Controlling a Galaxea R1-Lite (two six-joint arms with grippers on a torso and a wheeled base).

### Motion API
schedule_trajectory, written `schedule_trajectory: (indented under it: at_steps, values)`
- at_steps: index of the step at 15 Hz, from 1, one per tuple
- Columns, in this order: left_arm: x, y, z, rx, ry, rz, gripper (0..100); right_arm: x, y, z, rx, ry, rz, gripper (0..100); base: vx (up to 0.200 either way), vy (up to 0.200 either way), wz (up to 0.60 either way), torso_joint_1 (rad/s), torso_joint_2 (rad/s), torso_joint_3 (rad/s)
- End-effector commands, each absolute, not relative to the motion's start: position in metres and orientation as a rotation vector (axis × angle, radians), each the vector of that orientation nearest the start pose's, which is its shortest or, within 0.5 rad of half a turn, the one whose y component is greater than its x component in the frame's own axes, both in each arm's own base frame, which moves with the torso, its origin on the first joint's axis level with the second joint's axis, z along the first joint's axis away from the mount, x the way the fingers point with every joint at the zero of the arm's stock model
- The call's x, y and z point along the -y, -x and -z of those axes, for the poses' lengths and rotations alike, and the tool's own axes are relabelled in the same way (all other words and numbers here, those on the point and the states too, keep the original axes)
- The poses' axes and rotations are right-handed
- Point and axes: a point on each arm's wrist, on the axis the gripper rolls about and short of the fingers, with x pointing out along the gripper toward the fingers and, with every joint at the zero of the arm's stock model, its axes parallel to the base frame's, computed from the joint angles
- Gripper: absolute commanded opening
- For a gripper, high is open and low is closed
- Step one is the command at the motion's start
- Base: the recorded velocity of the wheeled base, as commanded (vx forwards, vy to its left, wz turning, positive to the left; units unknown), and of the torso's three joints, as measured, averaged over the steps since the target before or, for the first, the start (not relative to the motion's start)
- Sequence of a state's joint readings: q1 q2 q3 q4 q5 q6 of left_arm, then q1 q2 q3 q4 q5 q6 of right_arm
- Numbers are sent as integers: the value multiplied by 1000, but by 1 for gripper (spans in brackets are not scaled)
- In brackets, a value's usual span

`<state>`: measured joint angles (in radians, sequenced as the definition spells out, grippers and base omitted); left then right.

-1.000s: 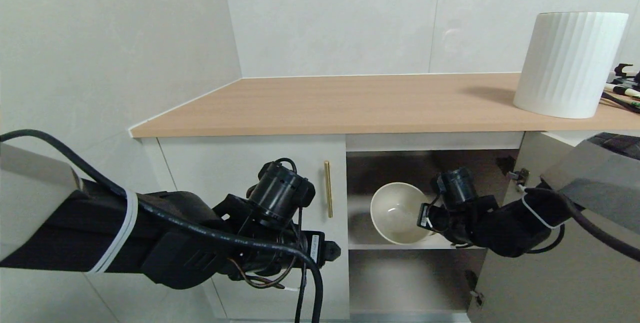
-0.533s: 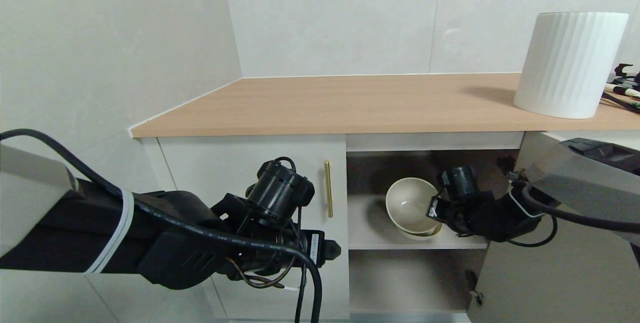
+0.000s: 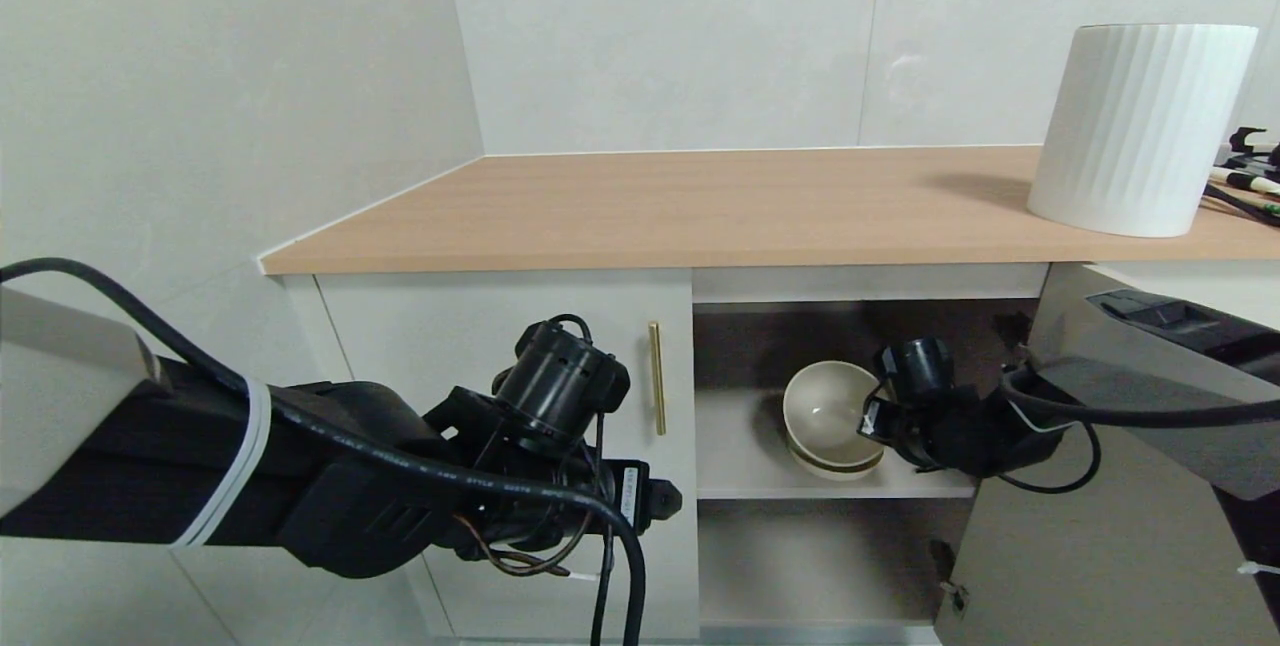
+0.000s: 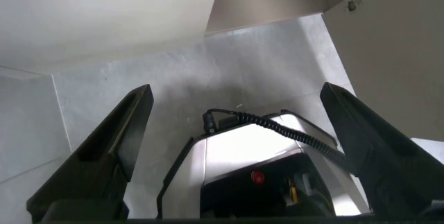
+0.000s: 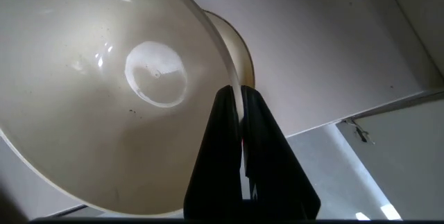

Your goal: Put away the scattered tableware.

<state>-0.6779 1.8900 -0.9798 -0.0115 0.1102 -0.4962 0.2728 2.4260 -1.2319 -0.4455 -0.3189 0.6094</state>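
1. The left claw (image 4: 236,148) is held spread and empty.
2. The bowl (image 3: 822,414) is held tilted over a second bowl (image 3: 845,467) on the shelf (image 3: 735,461); it is judged stiff, slippery and breakable.
3. Its rim is pinched by the right claw (image 5: 241,123), which is judged the soundest hold.

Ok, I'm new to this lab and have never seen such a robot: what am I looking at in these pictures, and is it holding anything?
It is a two-armed robot putting tableware away. The picture showing both arms comes from a camera on its head; the other two come from its wrists. On the wooden counter stands a white ribbed container. Below, a cabinet is open. The right gripper is shut on the rim of a cream bowl, tilted over a second bowl on the shelf. The left gripper is open and holds nothing.
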Motion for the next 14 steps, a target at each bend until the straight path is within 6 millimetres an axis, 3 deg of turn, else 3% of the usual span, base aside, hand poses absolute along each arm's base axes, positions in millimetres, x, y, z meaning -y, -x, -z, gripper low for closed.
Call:
schedule_trajectory:
  at_steps: [1, 12, 13, 14]
  values:
    - [202, -255, -112, -943, 105, 303, 100, -111, -423, 12, -679, -361, 260, 0, 0, 0, 0, 0, 0, 0]
    - [202, -256, -111, -944, 105, 302, 100, -111, -424, 14, -683, -355, 267, 0, 0, 0, 0, 0, 0, 0]
    - [202, -256, -111, -946, 105, 302, 100, -110, -424, 14, -688, -352, 269, 100, 0, 0, 0, 0, 0, 0]
    - [202, -256, -111, -943, 106, 303, 100, -111, -423, 14, -692, -351, 267, 100, 0, 0, 0, 0, 0, 0]
